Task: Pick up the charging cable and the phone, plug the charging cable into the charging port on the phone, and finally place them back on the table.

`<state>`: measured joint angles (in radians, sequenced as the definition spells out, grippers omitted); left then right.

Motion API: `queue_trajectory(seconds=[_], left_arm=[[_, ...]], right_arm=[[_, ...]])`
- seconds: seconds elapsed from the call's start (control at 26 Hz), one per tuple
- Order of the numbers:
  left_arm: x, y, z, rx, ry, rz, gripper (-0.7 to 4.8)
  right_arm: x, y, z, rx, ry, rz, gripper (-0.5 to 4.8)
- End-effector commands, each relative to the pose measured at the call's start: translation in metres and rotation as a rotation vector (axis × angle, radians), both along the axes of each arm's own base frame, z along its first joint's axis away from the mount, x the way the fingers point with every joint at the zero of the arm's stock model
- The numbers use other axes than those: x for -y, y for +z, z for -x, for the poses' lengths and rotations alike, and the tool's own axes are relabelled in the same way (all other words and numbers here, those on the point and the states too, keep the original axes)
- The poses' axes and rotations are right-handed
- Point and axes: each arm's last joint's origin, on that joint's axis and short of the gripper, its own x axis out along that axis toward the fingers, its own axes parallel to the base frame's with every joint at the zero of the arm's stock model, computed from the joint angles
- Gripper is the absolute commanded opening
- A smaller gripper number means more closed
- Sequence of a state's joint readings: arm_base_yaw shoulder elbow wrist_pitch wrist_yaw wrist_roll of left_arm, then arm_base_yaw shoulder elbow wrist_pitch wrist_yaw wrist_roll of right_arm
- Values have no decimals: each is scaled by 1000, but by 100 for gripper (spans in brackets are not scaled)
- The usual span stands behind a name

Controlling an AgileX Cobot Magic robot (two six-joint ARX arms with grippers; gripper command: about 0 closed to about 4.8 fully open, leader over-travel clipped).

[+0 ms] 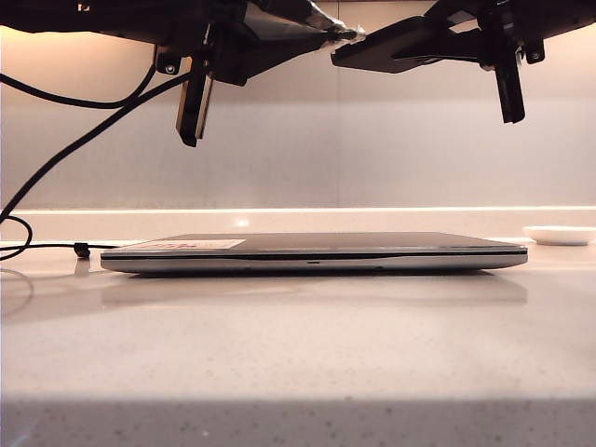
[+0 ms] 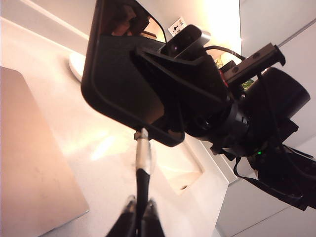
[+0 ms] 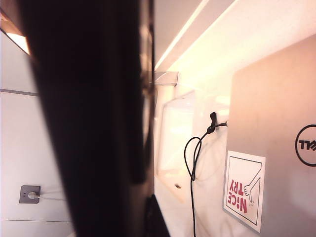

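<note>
The exterior camera sits almost level with the bench (image 1: 298, 363), looking straight across it at the wall, so the laptop (image 1: 315, 252) shows edge-on and both arms hang along the upper border. The left wrist camera looks along its own closed fingers (image 2: 129, 217), very near the phone (image 2: 123, 84), with the right gripper (image 2: 207, 106) behind it and the bench slanting beyond. The right wrist camera looks down past the phone (image 3: 89, 118), which sits so near that it blurs and fills half the picture, onto the laptop lid (image 3: 276, 128). All 3 views share the laptop and the bench; the charging cable (image 3: 193, 163) shows in each.
</note>
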<state>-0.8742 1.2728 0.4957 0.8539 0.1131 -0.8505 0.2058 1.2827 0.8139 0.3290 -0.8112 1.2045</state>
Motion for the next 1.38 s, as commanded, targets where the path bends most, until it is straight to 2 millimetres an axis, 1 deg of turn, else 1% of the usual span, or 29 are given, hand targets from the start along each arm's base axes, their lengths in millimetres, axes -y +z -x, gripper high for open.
queue_trajectory(seconds=[0.04,0.27,0.62,1.38], left_arm=[[0,3,0,15,-3,16,-6],[0,3,0,14,-3,15,-6],[0,3,0,15,-3,16,-6],[0,3,0,14,-3,15,-6]], right_arm=[[-1,9,1,64,5,-14,-6],[-3,13,2,110,18,-24,-6],[-5,8,-2,111,39,-7,-6],[-5,10,-1,107,55,-34,-6]])
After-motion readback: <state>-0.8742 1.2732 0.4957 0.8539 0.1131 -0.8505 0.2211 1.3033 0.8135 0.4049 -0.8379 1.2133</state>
